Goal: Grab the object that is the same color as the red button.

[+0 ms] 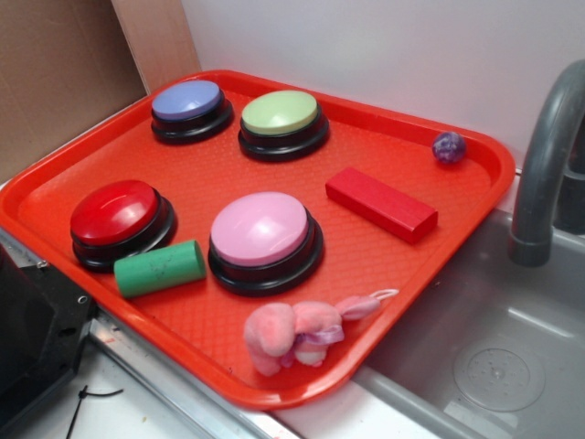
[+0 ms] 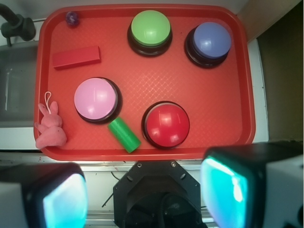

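A: In the exterior view we find the shallow red plastic tray (image 1: 475, 197) carrying everything. The glossy red dome button on its black base (image 1: 116, 212) sits by the tray's left edge, and the flat red rectangular block (image 1: 381, 204), our target, lies towards the right edge, apart from every button.

B: We also count the pink-topped button (image 1: 261, 230) near the front, the green cylinder (image 1: 160, 268) lying just beside it and the red button, the green-topped button (image 1: 280, 114) and the blue-topped button (image 1: 187, 101) along the far edge, a small purple ball (image 1: 449, 146) in the far right corner, and a pink plush bunny (image 1: 297, 329) at the front edge. The hand is not visible here.

A: In the wrist view we look down from above the tray's front edge. The block (image 2: 76, 57) lies near the far left corner as this camera sees it, with the ball (image 2: 71, 18) beyond it. The red button (image 2: 167, 124) and cylinder (image 2: 124, 135) are closest to us.

B: The hand (image 2: 142, 194) shows two pale fingers (image 2: 235, 185) set wide apart, nothing between them. It hangs well short of the block.

A: So we judge the reach has not begun. Next we would carry the hand across the pink button, turn it so the fingers straddle the block's narrow width, then descend.
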You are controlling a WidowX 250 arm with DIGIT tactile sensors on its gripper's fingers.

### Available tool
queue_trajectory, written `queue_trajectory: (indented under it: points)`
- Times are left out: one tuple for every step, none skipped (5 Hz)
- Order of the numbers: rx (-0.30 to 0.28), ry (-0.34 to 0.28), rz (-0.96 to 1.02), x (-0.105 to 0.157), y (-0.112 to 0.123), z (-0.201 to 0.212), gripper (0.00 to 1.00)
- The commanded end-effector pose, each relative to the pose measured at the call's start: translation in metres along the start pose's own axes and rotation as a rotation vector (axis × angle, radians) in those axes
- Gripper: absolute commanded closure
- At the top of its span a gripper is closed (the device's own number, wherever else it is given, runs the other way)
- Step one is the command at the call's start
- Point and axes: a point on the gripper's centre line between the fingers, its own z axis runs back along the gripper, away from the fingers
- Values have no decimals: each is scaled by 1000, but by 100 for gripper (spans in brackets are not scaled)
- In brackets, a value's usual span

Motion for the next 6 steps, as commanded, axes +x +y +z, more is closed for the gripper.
queue_trajectory:
  points:
    - [0,0,0,0,0,0,0]
    - [-27,12,-111,25,8,-11,0]
    - [-33,25,-229,49,12,-20,0]
    - [12,14,-414,80,7,-34,0]
    - [8,-25,-583,105,-6,-48,0]
    - [-6,-76,-829,128,-28,-71,0]
